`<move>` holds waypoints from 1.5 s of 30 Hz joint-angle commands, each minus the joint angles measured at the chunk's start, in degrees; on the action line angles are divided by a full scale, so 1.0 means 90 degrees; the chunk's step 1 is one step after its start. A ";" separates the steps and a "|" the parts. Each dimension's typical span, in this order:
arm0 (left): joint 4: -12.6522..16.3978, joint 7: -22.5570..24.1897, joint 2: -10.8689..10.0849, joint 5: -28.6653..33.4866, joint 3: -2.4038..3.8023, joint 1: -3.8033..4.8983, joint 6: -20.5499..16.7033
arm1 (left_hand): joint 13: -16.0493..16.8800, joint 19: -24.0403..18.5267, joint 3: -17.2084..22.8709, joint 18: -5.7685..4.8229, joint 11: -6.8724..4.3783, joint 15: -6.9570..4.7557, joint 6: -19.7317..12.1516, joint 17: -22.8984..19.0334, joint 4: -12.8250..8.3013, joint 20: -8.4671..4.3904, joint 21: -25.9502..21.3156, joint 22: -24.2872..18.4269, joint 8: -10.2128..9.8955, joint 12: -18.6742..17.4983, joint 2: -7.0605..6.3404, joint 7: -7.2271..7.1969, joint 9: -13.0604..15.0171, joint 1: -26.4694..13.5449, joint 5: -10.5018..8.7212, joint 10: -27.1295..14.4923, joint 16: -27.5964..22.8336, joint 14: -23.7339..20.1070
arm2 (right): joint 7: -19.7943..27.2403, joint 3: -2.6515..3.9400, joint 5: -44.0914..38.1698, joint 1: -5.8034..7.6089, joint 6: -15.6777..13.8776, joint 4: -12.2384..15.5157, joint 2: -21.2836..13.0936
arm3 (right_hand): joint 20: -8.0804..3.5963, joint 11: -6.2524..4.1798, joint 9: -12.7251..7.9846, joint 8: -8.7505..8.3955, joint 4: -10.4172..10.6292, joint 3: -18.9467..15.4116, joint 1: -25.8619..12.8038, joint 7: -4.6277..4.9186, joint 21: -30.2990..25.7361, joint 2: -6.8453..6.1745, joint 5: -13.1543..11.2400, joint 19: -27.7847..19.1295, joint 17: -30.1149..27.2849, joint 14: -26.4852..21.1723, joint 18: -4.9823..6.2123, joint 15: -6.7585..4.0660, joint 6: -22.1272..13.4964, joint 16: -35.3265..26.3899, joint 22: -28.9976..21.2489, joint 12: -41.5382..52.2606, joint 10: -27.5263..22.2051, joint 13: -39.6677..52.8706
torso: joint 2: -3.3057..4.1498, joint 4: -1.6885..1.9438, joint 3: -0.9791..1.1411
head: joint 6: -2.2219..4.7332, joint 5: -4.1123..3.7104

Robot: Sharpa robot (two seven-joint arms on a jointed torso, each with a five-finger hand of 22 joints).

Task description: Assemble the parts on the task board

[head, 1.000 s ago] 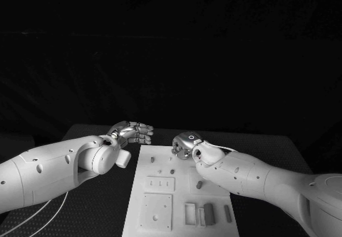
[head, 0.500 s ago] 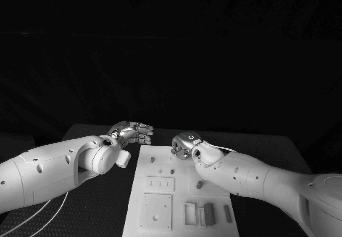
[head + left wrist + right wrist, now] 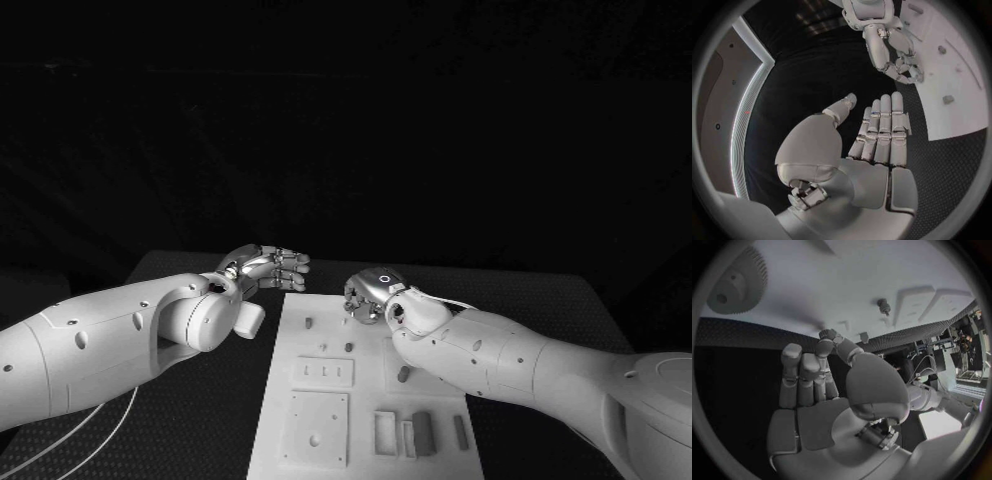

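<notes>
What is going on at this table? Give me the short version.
A two-armed robot is set to assemble small parts on the white task board, and neither hand holds anything yet. The left hand hovers off the board's far left corner, over the black table, fingers straight and together in its wrist view. The right hand hovers over the board's far end, fingers partly curled and empty. A gear sits on the board near the right hand, and several parts lie at the near end.

The white rectangular task board [image 3: 289,445] lay in the middle of the black desk [image 3: 188,420], with the left robot hand [image 3: 268,268] just beyond its far left corner and the right robot hand [image 3: 369,293] over its far edge, the two hands near each other but apart.
</notes>
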 commanded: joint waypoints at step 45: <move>-0.0066 0.0131 -0.0086 -0.0070 0.0005 0.0010 0.0022 | 0.0045 -0.0008 0.0037 0.0105 -0.0026 0.0027 -0.0055 0.0086 -0.0099 0.0056 -0.0067 0.0042 0.0010 -0.0017 -0.0022 -0.0020 -0.0017 -0.0127 0.0042 0.0128 -0.0122 0.0035 | 0.0410 0.0145 0.1035 0.0331 0.0219 0.1076 -0.0928 | -0.0062 0.0155 -0.0076 -0.0255 0.0018 -0.0080 -0.0179 0.0110 0.0012 -0.0208 0.0017 -0.0003 0.0009 0.0005 0.0389 0.0124 -0.0460 0.0031 0.0094 -0.0093 -0.0012 0.0145 | -0.0011 -0.0040 0.0007 | 0.0058 0.0001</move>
